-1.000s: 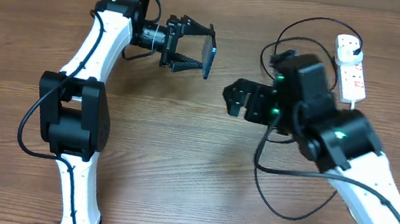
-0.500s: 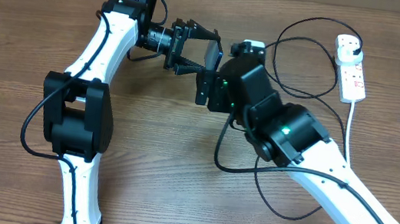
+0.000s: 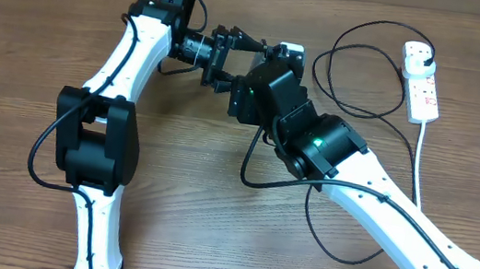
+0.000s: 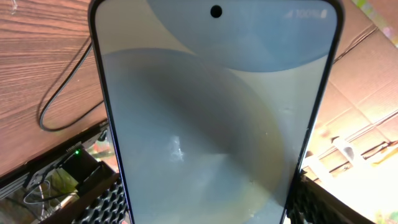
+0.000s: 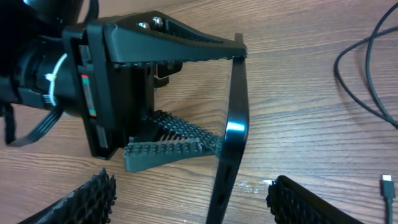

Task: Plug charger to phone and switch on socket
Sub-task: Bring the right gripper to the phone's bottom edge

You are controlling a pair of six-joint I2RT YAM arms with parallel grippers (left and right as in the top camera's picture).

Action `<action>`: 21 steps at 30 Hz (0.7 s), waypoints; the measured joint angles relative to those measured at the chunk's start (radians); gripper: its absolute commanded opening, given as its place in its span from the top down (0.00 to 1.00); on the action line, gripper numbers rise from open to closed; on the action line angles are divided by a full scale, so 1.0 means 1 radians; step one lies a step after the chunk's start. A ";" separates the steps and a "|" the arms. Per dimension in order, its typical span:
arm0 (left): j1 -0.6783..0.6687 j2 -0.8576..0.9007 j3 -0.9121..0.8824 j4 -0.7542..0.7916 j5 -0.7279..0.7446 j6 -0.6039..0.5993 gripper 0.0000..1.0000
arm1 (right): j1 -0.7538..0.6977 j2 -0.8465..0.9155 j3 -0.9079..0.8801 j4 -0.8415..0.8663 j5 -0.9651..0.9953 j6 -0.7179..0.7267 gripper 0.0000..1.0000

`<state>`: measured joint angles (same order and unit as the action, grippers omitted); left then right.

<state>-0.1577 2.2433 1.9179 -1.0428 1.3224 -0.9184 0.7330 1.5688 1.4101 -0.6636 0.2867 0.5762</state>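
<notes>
Edge-on to phone [image 5: 231, 124]: thin, dark, standing nearly upright mid-frame, top leaning right. Pinched between ribbed fingers [image 5: 171, 149] of left gripper [image 5: 225, 96] reaching in from left, upper finger at phone's top end, lower finger midway down. Right gripper [image 5: 189, 196] spread wide along near edge, one finger either side of phone's lower end, both clear of it. Far right: black charger [image 5: 340, 62] cable curving over wooden desk [image 5: 298, 124]; connector tip [image 5: 387, 184] lying loose at right edge.
</notes>
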 measured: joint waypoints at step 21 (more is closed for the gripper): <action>-0.019 0.000 0.000 0.000 -0.019 -0.011 0.31 | 0.000 0.084 0.000 0.010 0.152 0.046 0.38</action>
<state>-0.1772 2.2433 1.9179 -1.0428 1.3037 -0.9295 0.7330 1.6524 1.4101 -0.6540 0.4385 0.6220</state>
